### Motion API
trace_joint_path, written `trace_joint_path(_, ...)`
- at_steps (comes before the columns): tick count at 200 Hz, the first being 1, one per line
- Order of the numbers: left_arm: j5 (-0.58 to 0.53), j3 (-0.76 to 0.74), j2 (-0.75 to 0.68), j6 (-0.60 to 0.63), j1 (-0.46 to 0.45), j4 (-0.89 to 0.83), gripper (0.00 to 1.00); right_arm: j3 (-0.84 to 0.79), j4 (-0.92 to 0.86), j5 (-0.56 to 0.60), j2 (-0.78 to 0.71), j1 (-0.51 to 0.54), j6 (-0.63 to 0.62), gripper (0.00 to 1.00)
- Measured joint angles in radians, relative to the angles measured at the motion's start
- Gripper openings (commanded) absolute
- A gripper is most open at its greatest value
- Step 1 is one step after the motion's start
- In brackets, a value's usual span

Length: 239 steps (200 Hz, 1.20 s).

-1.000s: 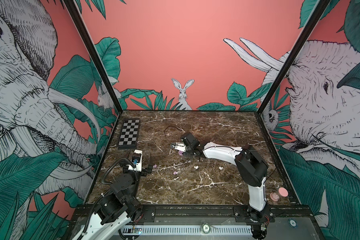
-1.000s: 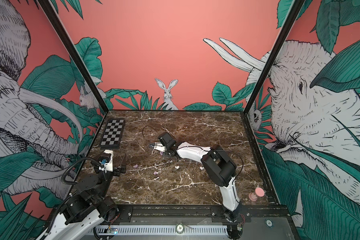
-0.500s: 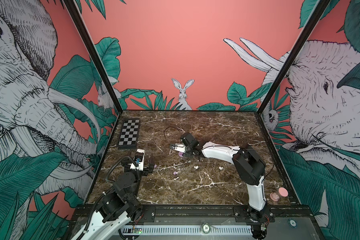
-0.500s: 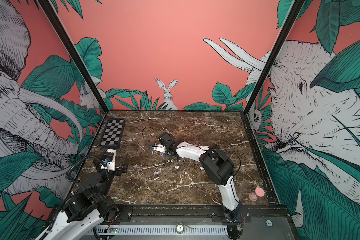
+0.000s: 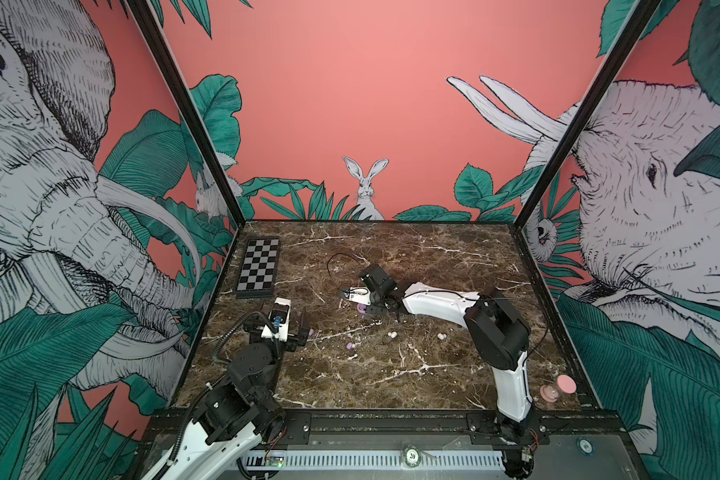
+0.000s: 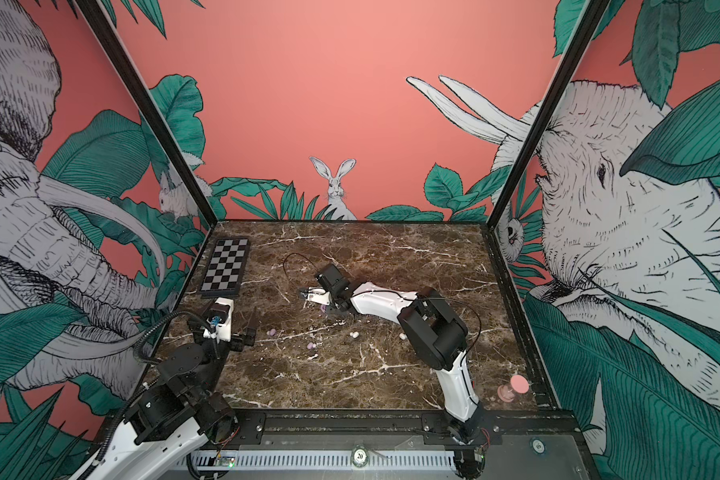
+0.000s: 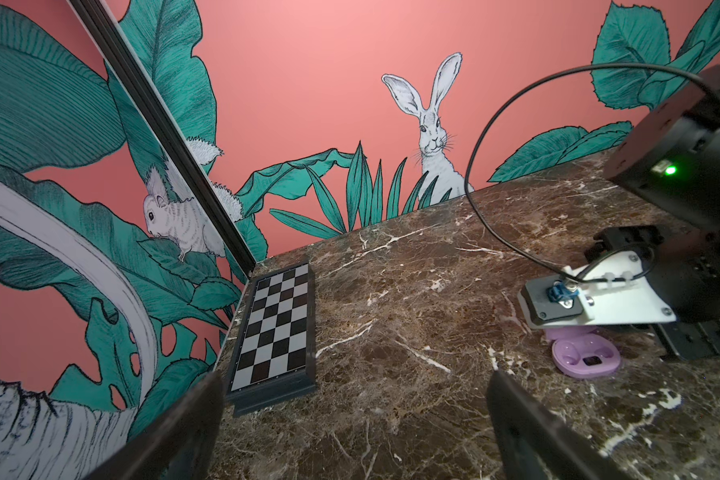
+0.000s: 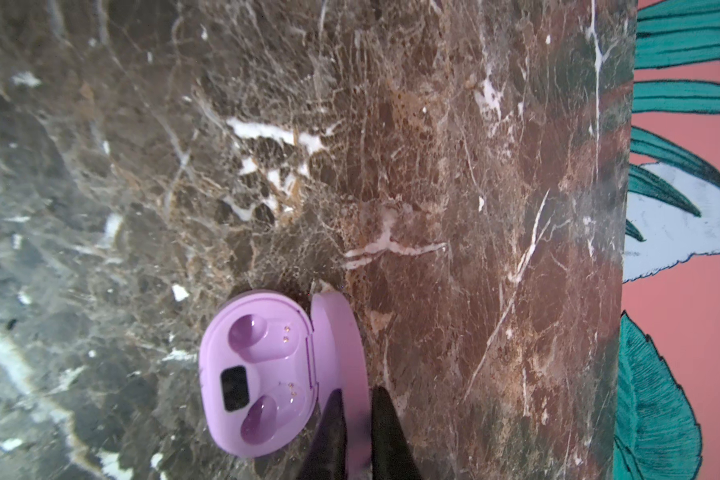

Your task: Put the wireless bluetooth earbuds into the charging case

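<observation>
Near the middle of the marble table point(image 5: 391, 257), the open lilac charging case point(image 8: 258, 374) lies under the right gripper point(image 8: 358, 392); only the right wrist view shows both wells empty and the fingers point(image 8: 387, 432) a narrow gap apart astride its raised lid point(image 8: 337, 332), pinching or not I cannot tell. Nearer, loose on the marble, two white earbuds point(image 5: 391, 334) and two lilac earbuds point(image 5: 350, 345) show in both top views alone. Left gripper point(image 7: 354, 376) gapes wide, empty. A front-rail disc point(image 5: 411, 456) reads "20"

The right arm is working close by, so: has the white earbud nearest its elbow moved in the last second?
No. The white earbud lies at the same spot against the veins of the marble table as a second ago.
</observation>
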Motion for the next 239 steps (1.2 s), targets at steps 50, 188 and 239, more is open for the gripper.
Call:
trace_joint_path(50, 0.011, 0.0, 0.0, 0.003, 0.0, 0.0, 0.99, 0.001, -0.005, 0.0, 0.0, 0.0, 0.004, 0.26)
trace_joint_path(188, 0.013, -0.001, 0.0, -0.002, 0.0, 0.001, 0.99, -0.044, 0.053, 0.009, -0.202, 0.0, 0.101, 0.98)
trace_joint_path(239, 0.082, -0.001, -0.021, -0.023, 0.0, 0.001, 0.99, -0.057, 0.112, 0.028, -0.378, 0.0, 0.372, 0.98)
